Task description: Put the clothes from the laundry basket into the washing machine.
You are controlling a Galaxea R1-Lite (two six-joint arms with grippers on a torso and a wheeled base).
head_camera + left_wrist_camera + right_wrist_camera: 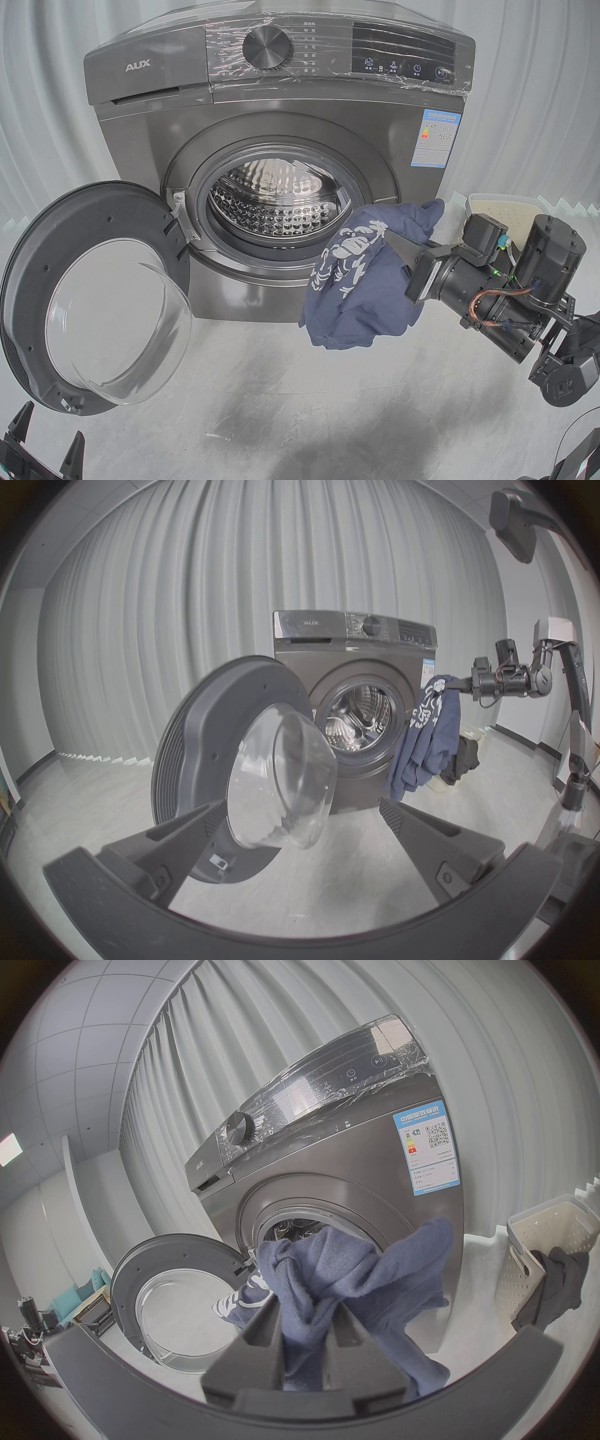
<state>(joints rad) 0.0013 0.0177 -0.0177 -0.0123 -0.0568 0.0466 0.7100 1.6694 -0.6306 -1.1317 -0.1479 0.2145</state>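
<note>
Head view, lower left corner: the left hand [49,439] sits low, its two fingers spread with nothing between them. Above it the door [94,294] stands swung wide open at the left of the frame, over the pale floor [281,400].

From the right edge the right arm [494,294] comes in roughly level, forearm pointing up and left toward the mouth of the washer [150,144]. The right hand [392,239] is clamped on a bunched fold of a navy shirt [356,287]. The pinch is near the top of the cloth, and most of the shirt hangs in a loose drape below it. The shirt is in the air at frame centre-right, just in front of the lower right of the opening and not yet inside the drum [275,194].

The shirt looks light, soft and limp, with no stiffness to steer by, so it will likely trail behind the hand. It is not fragile. The hanging hem could catch on the rim of the opening, so carrying the pinch well into the drum before letting go seems wise. A bunched fold is probably the surest hold, since a single layer may slip.

Farther back, at the right of the washer, the basket [506,209] stands on the floor. The right wrist view shows a dark garment [556,1285] draped over its edge.
</note>
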